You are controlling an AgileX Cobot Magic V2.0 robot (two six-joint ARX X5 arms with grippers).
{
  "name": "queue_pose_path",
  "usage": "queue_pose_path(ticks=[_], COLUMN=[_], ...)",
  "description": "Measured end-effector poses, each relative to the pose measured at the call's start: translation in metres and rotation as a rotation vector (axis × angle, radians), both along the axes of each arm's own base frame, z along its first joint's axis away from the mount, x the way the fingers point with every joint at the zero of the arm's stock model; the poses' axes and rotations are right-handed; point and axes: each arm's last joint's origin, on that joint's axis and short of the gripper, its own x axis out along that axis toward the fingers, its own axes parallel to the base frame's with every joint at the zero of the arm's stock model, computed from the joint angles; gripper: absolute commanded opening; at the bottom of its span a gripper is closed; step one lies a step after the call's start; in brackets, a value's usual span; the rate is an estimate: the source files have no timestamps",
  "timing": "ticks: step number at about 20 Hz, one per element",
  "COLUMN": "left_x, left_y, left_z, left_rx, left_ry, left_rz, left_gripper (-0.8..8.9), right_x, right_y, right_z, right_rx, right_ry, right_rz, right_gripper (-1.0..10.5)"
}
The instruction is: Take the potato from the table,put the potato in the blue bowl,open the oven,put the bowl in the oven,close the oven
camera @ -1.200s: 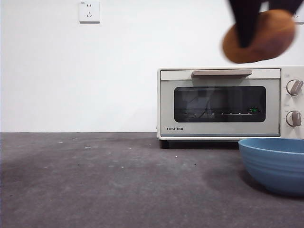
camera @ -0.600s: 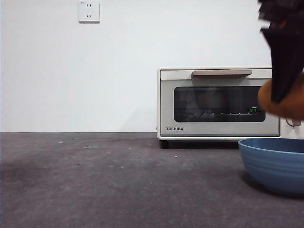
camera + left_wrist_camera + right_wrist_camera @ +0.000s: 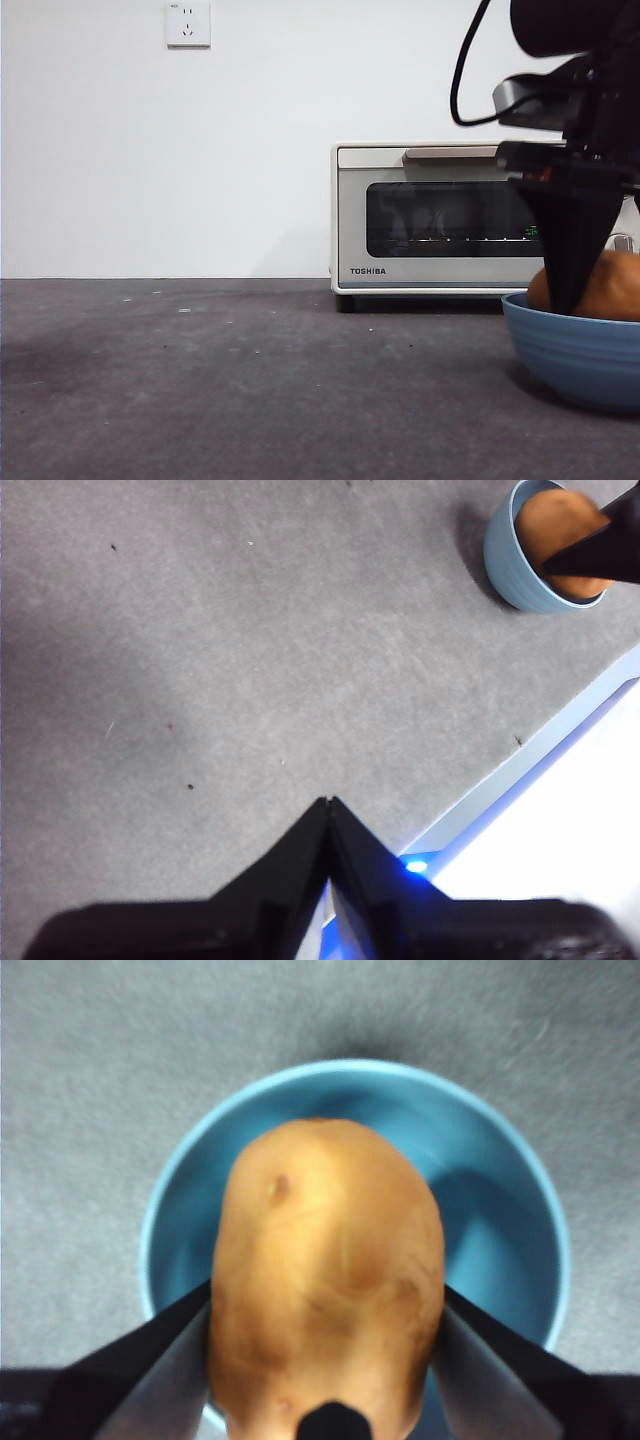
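Potato (image 3: pixel 325 1280) pinched between my right gripper (image 3: pixel 325 1325) jaws, partly down inside the blue bowl (image 3: pixel 500 1230). Step 2 nearly done; I'd release next, then go for the oven (image 3: pixel 440 215). Left gripper (image 3: pixel 328 820) pressed together, waiting over the table (image 3: pixel 250 660).

A white wall socket (image 3: pixel 188 24) sits high on the plain white wall (image 3: pixel 160 160) behind the table's far edge, toward the left. A black cable (image 3: pixel 463 70) loops at upper right.
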Motion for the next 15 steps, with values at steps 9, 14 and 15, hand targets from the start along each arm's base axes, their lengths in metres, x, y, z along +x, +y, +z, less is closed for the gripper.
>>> queue_pose_path(ticks=[9,14,15], left_x=[0.0,0.0,0.0], left_y=[0.0,0.0,0.0], left_z=[0.0,0.0,0.0], left_rx=[0.0,0.0,0.0], left_ry=[0.0,0.0,0.0], left_rz=[0.0,0.0,0.0], left_gripper=[-0.05,-0.05,-0.05], right_x=[0.004,0.004,0.005], right_y=[0.002,0.002,0.002], right_z=[-0.004,0.004,0.012], right_rx=[0.002,-0.023,-0.039], right_ry=[-0.005,0.005,0.003], right_rz=[0.0,0.025,0.027], right_gripper=[5.1,5.1,5.0])
